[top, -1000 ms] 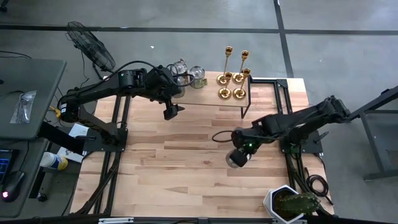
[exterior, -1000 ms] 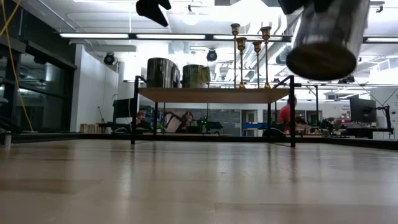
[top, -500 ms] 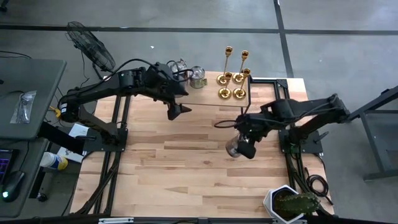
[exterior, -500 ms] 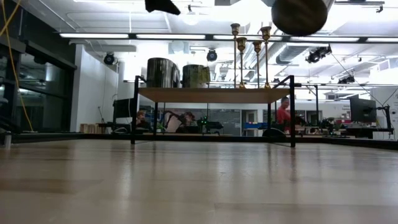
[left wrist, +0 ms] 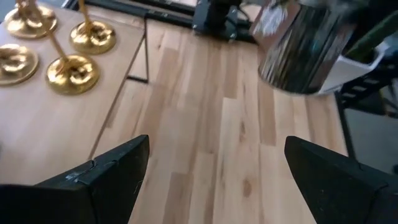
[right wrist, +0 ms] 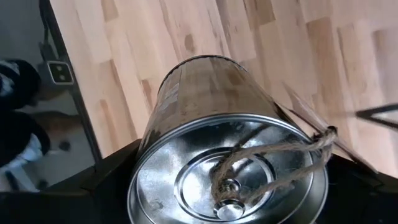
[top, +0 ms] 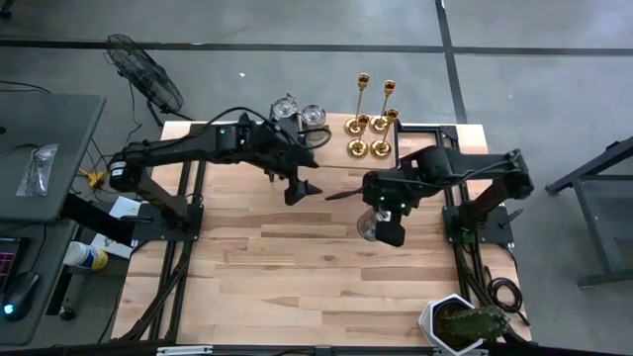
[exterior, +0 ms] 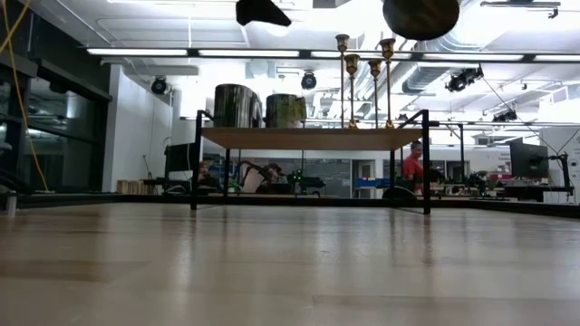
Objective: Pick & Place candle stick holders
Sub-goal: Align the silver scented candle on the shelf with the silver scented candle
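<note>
Butcher-block table (top: 297,267) (pale planks), grey concrete floor (top: 534,89), fan (top: 143,71)

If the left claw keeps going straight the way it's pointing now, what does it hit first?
Probably the metal jar gripped in the right claw. The left claw, open and empty, points across the table towards it; depth is hard to judge, so it may pass alongside.

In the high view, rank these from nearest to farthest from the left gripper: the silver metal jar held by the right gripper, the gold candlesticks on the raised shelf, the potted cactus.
From the left gripper, open over the table's middle:
1. Silver metal jar, held in the right gripper, toward the right arm's side.
2. Gold candlesticks, on the raised wooden shelf at the far edge; close to the jar's distance, hard to call.
3. Potted cactus, near right corner.
</note>
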Controlling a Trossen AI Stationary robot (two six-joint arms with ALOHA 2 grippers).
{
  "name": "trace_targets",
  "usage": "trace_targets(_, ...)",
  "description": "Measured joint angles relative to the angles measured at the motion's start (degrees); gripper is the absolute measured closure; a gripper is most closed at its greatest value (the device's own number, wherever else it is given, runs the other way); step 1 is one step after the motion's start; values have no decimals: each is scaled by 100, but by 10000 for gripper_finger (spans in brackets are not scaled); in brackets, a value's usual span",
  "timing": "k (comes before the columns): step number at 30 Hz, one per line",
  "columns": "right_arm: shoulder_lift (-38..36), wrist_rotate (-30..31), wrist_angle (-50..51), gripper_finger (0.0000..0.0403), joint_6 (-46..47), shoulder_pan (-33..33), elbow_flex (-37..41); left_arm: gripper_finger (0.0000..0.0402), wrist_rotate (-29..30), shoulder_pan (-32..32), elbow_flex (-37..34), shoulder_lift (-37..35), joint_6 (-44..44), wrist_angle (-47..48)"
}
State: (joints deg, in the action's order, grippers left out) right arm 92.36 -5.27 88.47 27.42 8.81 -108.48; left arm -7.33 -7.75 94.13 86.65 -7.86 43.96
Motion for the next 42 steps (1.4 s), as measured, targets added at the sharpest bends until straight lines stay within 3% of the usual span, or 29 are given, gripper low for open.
trace_targets(7,431,97,135,54,-560,1,-500,36,-136,185,2,260,-57,-476)
trace_targets(24,463,671,120,54,-767,-49,-527,36,-626,792,2,1021,46,-1831)
trace_targets(42,454,654,-387,54,-930,-58,-527,36,-632,779,4,1370,-356,-2454)
